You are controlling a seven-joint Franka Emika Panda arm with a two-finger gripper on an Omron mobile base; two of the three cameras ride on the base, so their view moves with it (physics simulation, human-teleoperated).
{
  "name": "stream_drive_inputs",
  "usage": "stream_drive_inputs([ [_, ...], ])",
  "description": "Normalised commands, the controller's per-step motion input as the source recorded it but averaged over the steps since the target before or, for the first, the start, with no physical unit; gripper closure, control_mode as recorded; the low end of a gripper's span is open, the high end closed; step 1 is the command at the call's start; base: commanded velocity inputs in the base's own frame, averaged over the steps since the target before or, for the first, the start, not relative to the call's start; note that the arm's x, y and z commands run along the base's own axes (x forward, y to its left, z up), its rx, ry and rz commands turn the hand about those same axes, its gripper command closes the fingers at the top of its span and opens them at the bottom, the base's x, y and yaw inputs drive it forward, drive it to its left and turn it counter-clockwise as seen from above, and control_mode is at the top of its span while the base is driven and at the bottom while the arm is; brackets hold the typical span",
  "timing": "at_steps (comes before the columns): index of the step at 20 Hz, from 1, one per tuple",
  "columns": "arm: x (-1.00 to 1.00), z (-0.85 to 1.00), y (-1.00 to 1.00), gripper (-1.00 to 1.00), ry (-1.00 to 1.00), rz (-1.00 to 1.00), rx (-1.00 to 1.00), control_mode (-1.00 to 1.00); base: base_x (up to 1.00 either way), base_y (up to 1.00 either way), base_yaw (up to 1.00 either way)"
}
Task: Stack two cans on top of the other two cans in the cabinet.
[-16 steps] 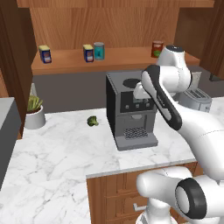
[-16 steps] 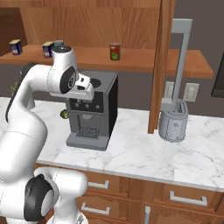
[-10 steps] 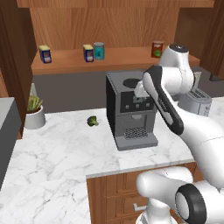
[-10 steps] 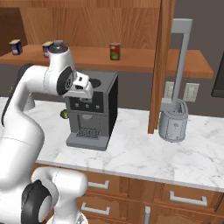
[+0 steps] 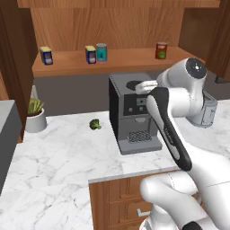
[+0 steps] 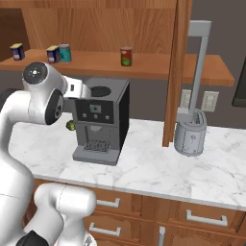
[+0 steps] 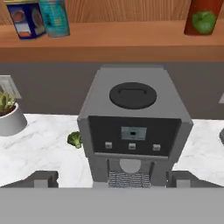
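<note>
On the shelf of the cabinet [image 5: 126, 62] stand a small blue can [image 5: 45, 55] at the left, a second blue can [image 5: 90, 54] touching or nearly touching a teal can [image 5: 102, 52], and a red can [image 5: 161, 50] at the right. The hand view shows the blue can [image 7: 27, 19], the teal can [image 7: 54, 17] and the red can [image 7: 203, 17] along its top. My gripper [image 7: 112, 178] hovers in front of and above the coffee machine, below the shelf. It is open and empty, with its fingertips [image 7: 43, 177] far apart.
A grey coffee machine [image 5: 132, 112] stands on the marble counter [image 5: 58, 157] in front of my hand. A broccoli floret [image 5: 95, 124] and a potted plant [image 5: 35, 116] lie to its left. A toaster [image 6: 190, 134] and a wooden post [image 6: 174, 72] are at the right.
The arm's elbow has swung outward, away from the coffee machine. The hand has pulled back slightly and is in front of the machine. The cans have not moved.
</note>
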Motion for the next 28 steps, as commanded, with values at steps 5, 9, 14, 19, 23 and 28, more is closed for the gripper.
stream_drive_inputs([
  [5, 0.02, 0.58, 0.45, -1.0, -0.12, 0.0, 0.01, -1.0, 0.0, 0.0, 0.0],
  [9, 0.18, 0.44, 0.52, -1.0, -0.04, 0.0, 0.06, -1.0, 0.0, 0.0, 0.0],
  [14, 0.21, 0.38, 0.51, -1.0, 0.0, 0.0, 0.08, -1.0, 0.0, 0.0, 0.0],
  [19, 0.29, 0.16, 0.34, -1.0, 0.0, 0.0, 0.13, -1.0, 0.0, 0.0, 0.0],
  [23, 0.31, 0.04, 0.3, -1.0, 0.0, 0.0, 0.14, -1.0, 0.0, 0.0, 0.0],
  [28, 0.31, 0.06, 0.31, -1.0, 0.0, 0.0, 0.1, -1.0, 0.0, 0.0, 0.0],
])
